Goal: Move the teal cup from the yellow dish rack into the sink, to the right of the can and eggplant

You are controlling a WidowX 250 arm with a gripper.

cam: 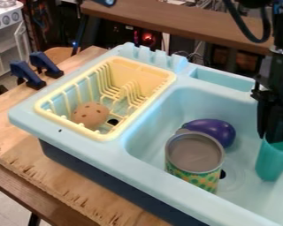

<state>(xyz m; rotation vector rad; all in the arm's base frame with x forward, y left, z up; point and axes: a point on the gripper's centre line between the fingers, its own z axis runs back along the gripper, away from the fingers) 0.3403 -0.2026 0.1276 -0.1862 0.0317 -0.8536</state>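
The black gripper (273, 131) hangs at the right edge of the camera view, over the right part of the sink. Its lower end overlaps the rim of a teal cup (273, 160); whether it holds the cup cannot be told. Left of the cup, a can with a grey top and a green and yellow patterned side (194, 165) stands upright in the sink (153, 121). Behind the can lies a purple eggplant (213, 131), partly hidden by it.
A yellow dish rack (166, 81) sits at the sink's left side, with a brown, dark-spotted round item (90, 115) inside. Blue clamps (27, 75) stand on the wooden table (79, 181) at the left. A wooden shelf (167, 24) runs behind the sink.
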